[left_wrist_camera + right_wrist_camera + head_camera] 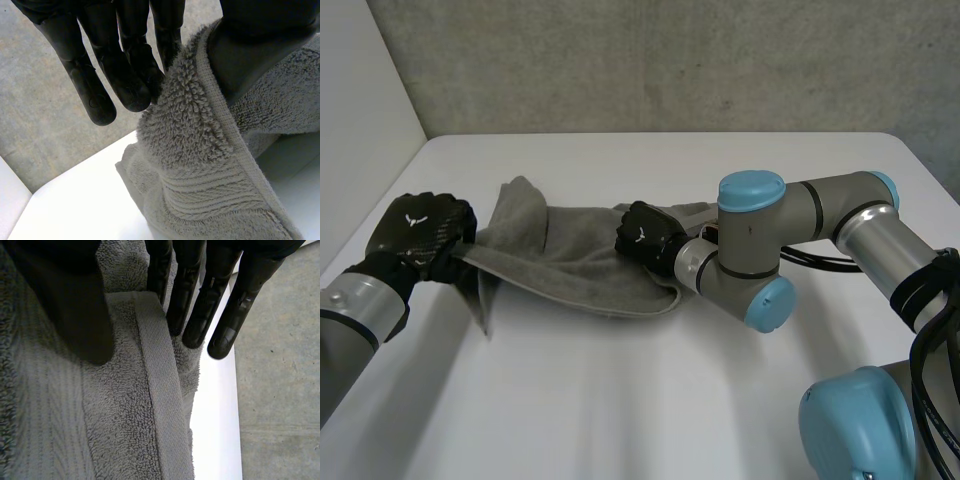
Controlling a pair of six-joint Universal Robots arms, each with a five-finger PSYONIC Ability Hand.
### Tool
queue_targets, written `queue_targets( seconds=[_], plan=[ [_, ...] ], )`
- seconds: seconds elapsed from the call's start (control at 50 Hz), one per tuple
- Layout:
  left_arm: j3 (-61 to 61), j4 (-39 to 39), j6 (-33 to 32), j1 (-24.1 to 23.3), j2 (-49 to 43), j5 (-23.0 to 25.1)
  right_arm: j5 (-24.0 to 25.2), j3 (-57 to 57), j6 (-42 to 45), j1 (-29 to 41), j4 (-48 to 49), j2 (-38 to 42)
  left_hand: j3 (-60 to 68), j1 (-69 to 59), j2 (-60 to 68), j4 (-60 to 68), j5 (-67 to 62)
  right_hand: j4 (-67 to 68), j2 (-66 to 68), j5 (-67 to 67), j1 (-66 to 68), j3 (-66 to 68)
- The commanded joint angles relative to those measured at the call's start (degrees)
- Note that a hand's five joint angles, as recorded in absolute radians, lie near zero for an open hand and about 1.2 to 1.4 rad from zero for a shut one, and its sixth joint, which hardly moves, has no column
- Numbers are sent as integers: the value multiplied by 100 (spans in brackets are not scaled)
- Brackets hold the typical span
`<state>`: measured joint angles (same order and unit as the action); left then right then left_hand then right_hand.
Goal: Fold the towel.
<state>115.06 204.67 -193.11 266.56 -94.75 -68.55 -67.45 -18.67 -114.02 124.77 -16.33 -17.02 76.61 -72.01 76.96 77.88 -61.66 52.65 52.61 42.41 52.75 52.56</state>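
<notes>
Left robot hand (420, 230) and right robot hand (642, 236) pinch towel (575, 265).

1. The towel (570, 260) is stretching across the middle of the worktop (620, 400), from the left hand (420, 235) to the right hand (645, 235), so it's blocking that whole strip.
2. Bare worktop is lying wide open on the robot's side of it, and behind it up to the wall (650, 60).
3. The right arm (760, 250) is hogging the room just right of the towel.

Towel (580, 255) mid-grey, looped pile, flat ribbed band along hem. Left hand (420, 232) and right hand (645, 237) black, small white emblem on back of each. Worktop (620, 400) white. Arms (840, 205) grey, light-blue caps. Wall (670, 60) mottled grey concrete.
</notes>
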Motion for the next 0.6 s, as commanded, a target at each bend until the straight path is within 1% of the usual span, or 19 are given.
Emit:
queue_targets(
  seconds=[0.02, 0.04, 0.16, 0.2, 0.22, 0.26, 0.28, 0.32, 0.34, 0.36, 0.38, 0.42, 0.44, 0.48, 0.54, 0.58, 0.6],
  plan=[
    [-1, 11, 1, 10, 0, 0, -23, -49, 3, 3, -10, -109, 339, -799, 304, 212, -834, 2009, 2013, 2033, 1999, 2019],
    [-9, 11, 1, 19, 0, 0, -40, -57, -6, 3, -19, -231, 339, -799, 304, 212, -834, 2727, 2732, 2751, 2717, 2737],
    [-10, 11, 1, 72, -8, 0, -76, -233, -94, -67, -125, -610, 339, -799, 304, 212, -834, 2735, 2739, 2759, 2725, 2744],
    [-10, 11, 1, 124, -8, 0, -154, -531, -190, -216, -396, -977, 339, -799, 304, 212, -834, 2735, 2739, 2759, 2725, 2744],
    [-18, 11, 1, 168, -8, 0, -155, -532, -191, -217, -397, -979, 339, -799, 304, 212, -834, 2735, 2739, 2759, 2725, 2744],
    [-18, 11, 1, 203, -8, 0, -268, -899, -435, -479, -598, -1390, 339, -799, 304, 212, -834, 2735, 2739, 2759, 2725, 2744],
    [-27, 11, 1, 221, -8, 0, -269, -901, -437, -480, -599, -1392, 339, -799, 304, 212, -834, 2735, 2739, 2759, 2725, 2744],
    [-27, 20, 1, 230, -17, 0, -286, -1365, -883, -725, -634, -1855, 339, -799, 304, 212, -834, 2735, 2739, 2759, 2725, 2744],
    [-36, 11, 1, 230, -34, 0, -286, -1367, -885, -726, -634, -1858, 339, -799, 304, 212, -834, 2735, 2739, 2759, 2725, 2744],
    [-36, 11, 1, 230, -35, 0, -269, -1646, -1129, -874, -634, -2110, 339, -799, 304, 212, -834, 2735, 2739, 2759, 2725, 2744],
    [-45, 20, 1, 230, -61, 0, -269, -1648, -1131, -876, -634, -2113, 339, -799, 304, 212, -834, 2735, 2739, 2759, 2725, 2744],
    [-45, 20, 1, 239, -78, 0, -234, -2225, -1586, -1199, -617, -2646, 339, -799, 304, 212, -834, 2735, 2739, 2759, 2725, 2744],
    [-45, 20, 1, 239, -87, -9, -234, -2228, -1588, -1201, -617, -2649, 339, -799, 304, 212, -834, 2735, 2739, 2759, 2725, 2744],
    [-45, 20, 1, 239, -96, 0, -216, -2841, -1903, -1455, -591, -3095, 339, -799, 304, 212, -834, 2735, 2739, 2759, 2725, 2744],
    [-36, 20, 1, 239, -114, 0, -216, -3169, -2001, -1570, -573, -3282, 339, -799, 304, 212, -834, 2735, 2739, 2759, 2725, 2744],
    [-27, 20, 1, 239, -122, -9, -207, -3842, -2071, -1771, -477, -3597, 339, -799, 304, 212, -834, 2735, 2739, 2759, 2725, 2744],
    [-18, 20, 1, 239, -123, -9, -207, -3846, -2072, -1772, -476, -3598, 339, -799, 304, 212, -834, 2735, 2739, 2759, 2725, 2744]
  ],
)
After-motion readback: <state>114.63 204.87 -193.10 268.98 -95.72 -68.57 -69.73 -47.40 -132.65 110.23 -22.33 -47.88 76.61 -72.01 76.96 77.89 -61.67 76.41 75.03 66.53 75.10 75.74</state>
